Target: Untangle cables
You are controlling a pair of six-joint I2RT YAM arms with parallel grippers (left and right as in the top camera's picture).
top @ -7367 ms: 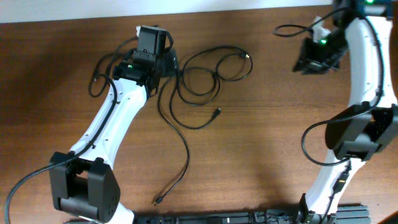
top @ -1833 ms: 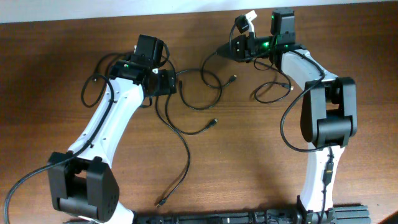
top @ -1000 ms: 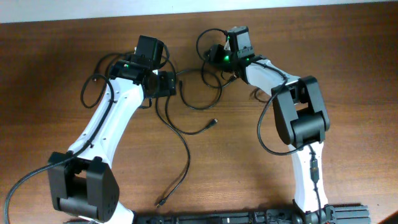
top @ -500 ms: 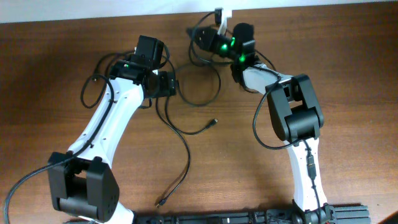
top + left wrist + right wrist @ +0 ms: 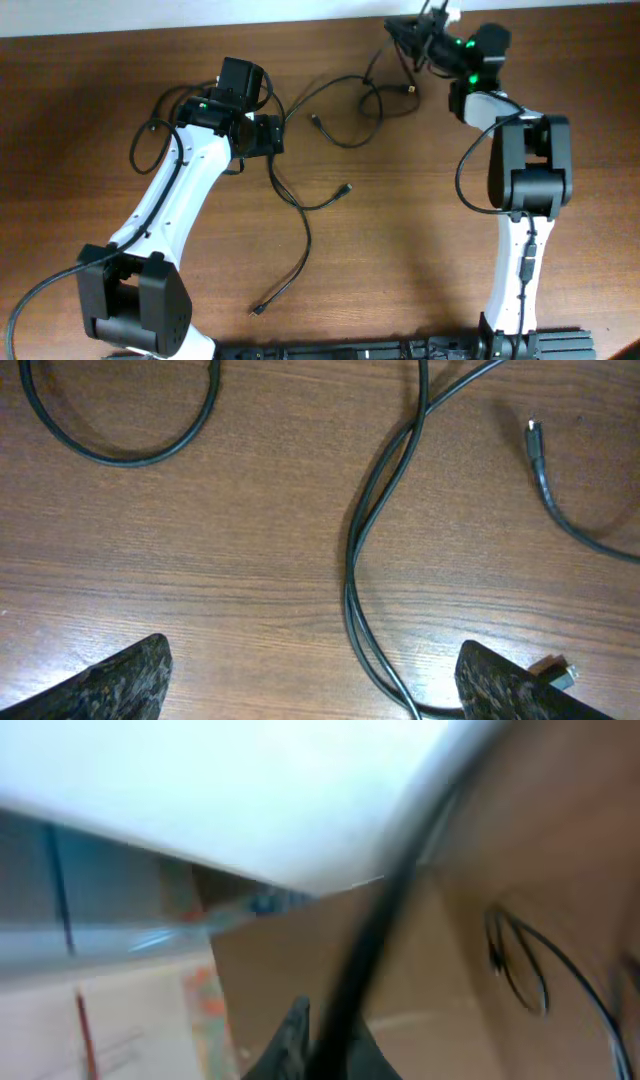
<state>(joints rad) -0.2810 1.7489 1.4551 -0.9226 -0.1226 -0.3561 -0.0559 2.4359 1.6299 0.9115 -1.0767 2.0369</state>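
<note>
Right of centre, the right gripper (image 5: 403,28) now sits up at one o'clock by the far edge, no longer at twelve as it was half a second ago. The loops it drags lie stretched rightward, while the left arm keeps its place.

At ten o'clock the left gripper (image 5: 315,688) hangs well above the table (image 5: 420,250), jaws spread wide and holding nothing. In its wrist view a crossed pair (image 5: 349,585) of the cables (image 5: 303,240) runs between the fingertips (image 5: 115,678), long axis twelve to six. The two strands cross just ahead of the jaws, toward twelve. A separate loop (image 5: 130,460) lies off at eleven and a plug end (image 5: 533,435) at two. The left arm is by far the nearer to that crossing. I judge it need only drop and close, since its fingers already stand either side of the strands.

Further right in the overhead view, one strand trails toward six and ends in a far plug (image 5: 257,309). At twelve a loose plug (image 5: 314,121) lies apart from both arms. From there the held cord (image 5: 385,55) climbs to the right gripper, whose jaws are pinched tight on it. That wrist view is blurred, showing only a dark strand rising from between the fingers.

Bare brown wood should let the cords slide. Toward twelve the right gripper has little room left, but toward three and four the table lies open.
</note>
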